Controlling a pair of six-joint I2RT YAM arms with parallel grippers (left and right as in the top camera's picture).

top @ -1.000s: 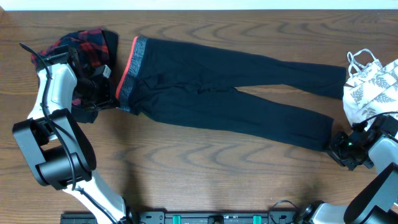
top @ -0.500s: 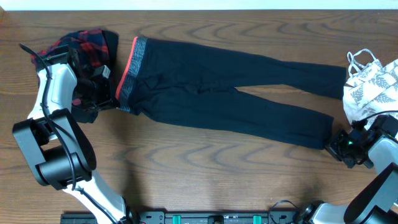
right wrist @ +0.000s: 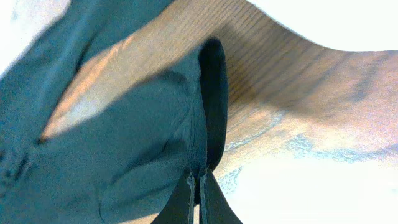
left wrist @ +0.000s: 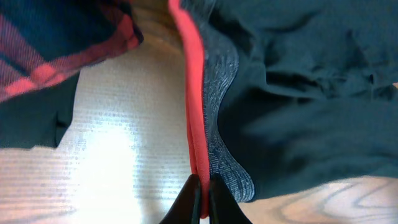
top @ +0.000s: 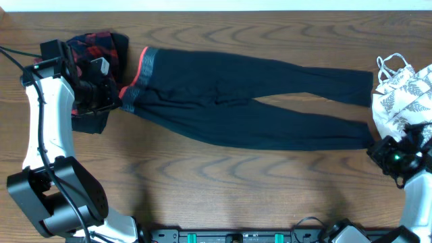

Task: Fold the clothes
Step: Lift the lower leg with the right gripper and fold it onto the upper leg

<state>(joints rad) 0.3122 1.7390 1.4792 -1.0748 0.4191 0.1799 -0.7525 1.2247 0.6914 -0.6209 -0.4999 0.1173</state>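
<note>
- The left gripper (left wrist: 200, 190) is pinched fully shut on the coral-red edge of the waistband (left wrist: 208, 106), at its near corner.
- The right gripper (right wrist: 198, 183) is also closed tight, with the hem (right wrist: 210, 99) of one leg clamped between its fingertips.
- Between the two grips, the black leggings (top: 250, 101) lie stretched lengthwise across the wooden table (top: 202, 196). The waist is at the robot's left and the ankles at its right. The near leg is pulled straight and the far leg lies flat beside it.
- A red and navy plaid piece (top: 91, 47) is bunched just beyond the left gripper, close beside the waistband.
- A white leaf-print top (top: 405, 94) sits at the right edge, next to the far ankle.
- The leggings look light, thin, stretchy and limp. They would likely sag and give when lifted, so the thicker waistband corners and the hems seem the surest places to hold.
</note>
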